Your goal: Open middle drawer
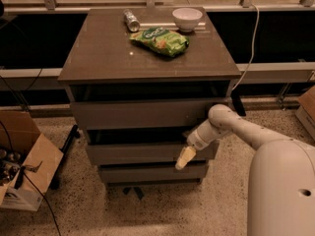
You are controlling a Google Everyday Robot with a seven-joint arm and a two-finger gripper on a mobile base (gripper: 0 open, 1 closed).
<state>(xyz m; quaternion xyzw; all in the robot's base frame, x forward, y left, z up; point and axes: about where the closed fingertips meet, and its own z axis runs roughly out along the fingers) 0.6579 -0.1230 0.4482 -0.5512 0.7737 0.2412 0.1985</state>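
Observation:
The grey-brown cabinet (147,58) has three drawer fronts. The middle drawer (133,154) is the wide, shallow front between the tall top front (138,114) and the small bottom front (147,173). It stands slightly proud, with a dark gap above it. My gripper (185,157) reaches in from the right on the white arm (231,124). Its cream tip lies against the right part of the middle drawer's front, near that front's lower edge.
On the cabinet top lie a green snack bag (160,41), a can (131,20) and a white bowl (187,18). An open cardboard box (24,166) stands on the floor at left. Another box (307,109) is at the right edge. My white base (283,191) fills the lower right.

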